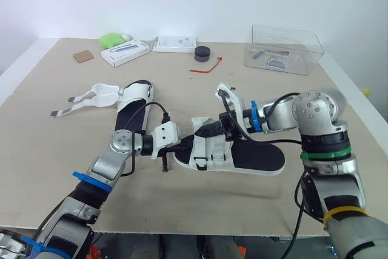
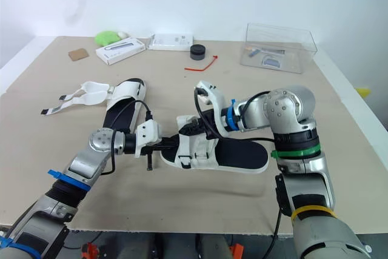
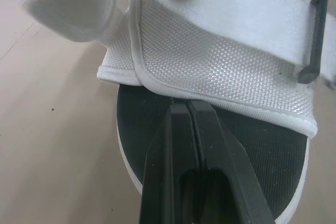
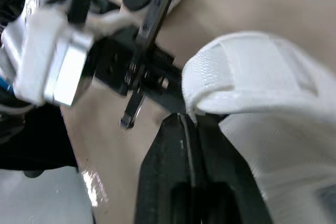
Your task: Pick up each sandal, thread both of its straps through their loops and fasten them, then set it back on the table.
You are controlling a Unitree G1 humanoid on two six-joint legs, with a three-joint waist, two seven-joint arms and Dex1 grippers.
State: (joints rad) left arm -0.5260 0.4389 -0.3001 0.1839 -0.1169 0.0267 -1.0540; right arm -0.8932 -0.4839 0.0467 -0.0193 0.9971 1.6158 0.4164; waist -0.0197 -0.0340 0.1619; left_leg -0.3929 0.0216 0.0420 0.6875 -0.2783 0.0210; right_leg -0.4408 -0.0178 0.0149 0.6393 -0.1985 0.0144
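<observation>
A sandal with a white mesh upper, black footbed and white sole (image 1: 242, 156) lies flat near the middle of the beige table (image 1: 60, 168), toe toward the robot's left. The left gripper (image 3: 184, 106) has its two black fingers pressed together, tips touching the hem of the mesh upper at the toe end. The right gripper (image 4: 181, 118) is also pressed together, its tips at the edge of a white strap over the upper; whether fabric is caught between them cannot be told. A second matching sandal (image 1: 134, 93) lies farther back on the left, its straps spread loose. Along the far edge sit a clear plastic box (image 1: 285, 50), a black round puck (image 1: 202, 54) and a white flat carton (image 1: 125, 51).
</observation>
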